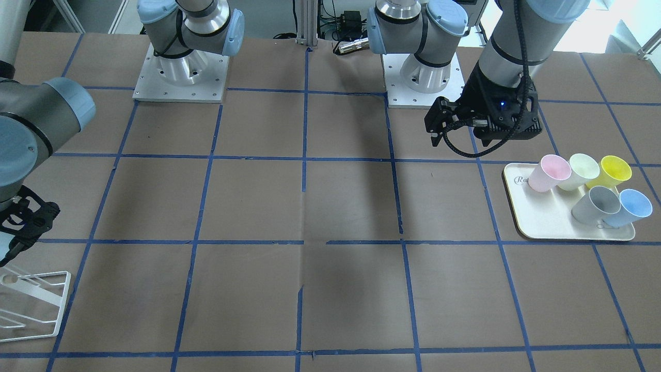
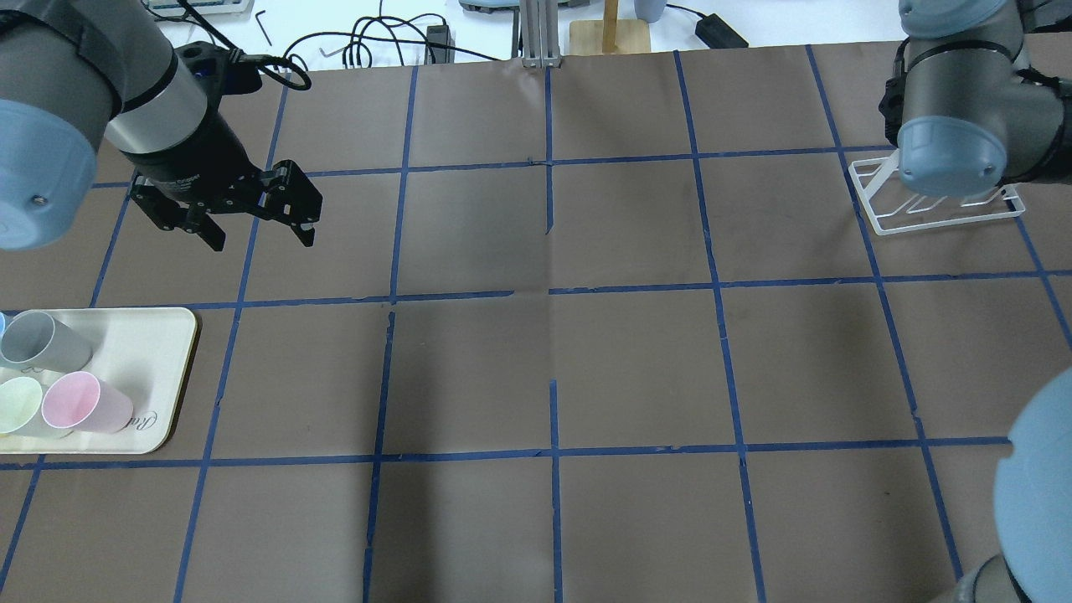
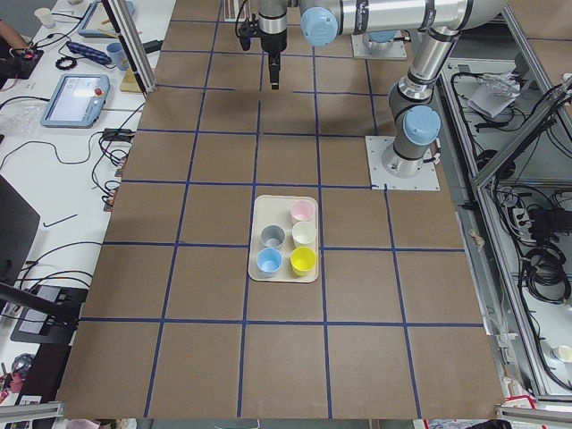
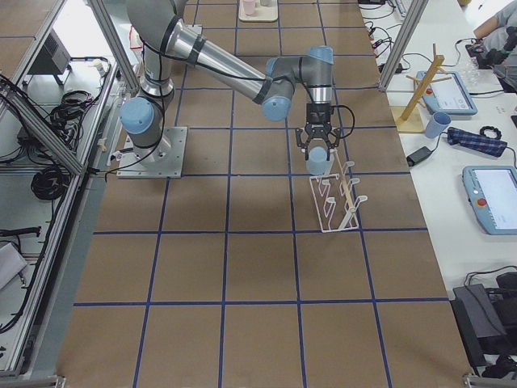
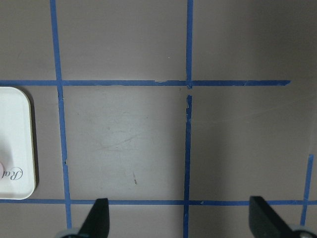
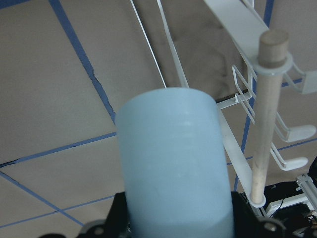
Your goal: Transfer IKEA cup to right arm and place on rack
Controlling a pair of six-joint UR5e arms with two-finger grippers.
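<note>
- The right gripper point(image 4: 317, 147) held the IKEA cup point(image 6: 173, 163), jaws closed on the cup's sides, just above the rack point(image 4: 335, 206).
- The left gripper point(image 2: 260, 222) hung empty with jaws spread wide, near the tray point(image 2: 159, 352) but apart from it.
- Step in hand, as judged: seating the cup on the rack. The wooden-tipped peg point(image 6: 265, 114) stood beside the cup, not inside it. The cup likely needed lining up over a rod first, then a slow descent, with release only once the wire bore it.
- The right wrist view alone showed the cup-to-peg offset. The right side view gave the cup's height over the rack.
- In the overhead view the arm's joint hid the cup.
- The front-facing view showed a second blue cup point(image 1: 632, 206) on the tray.
</note>
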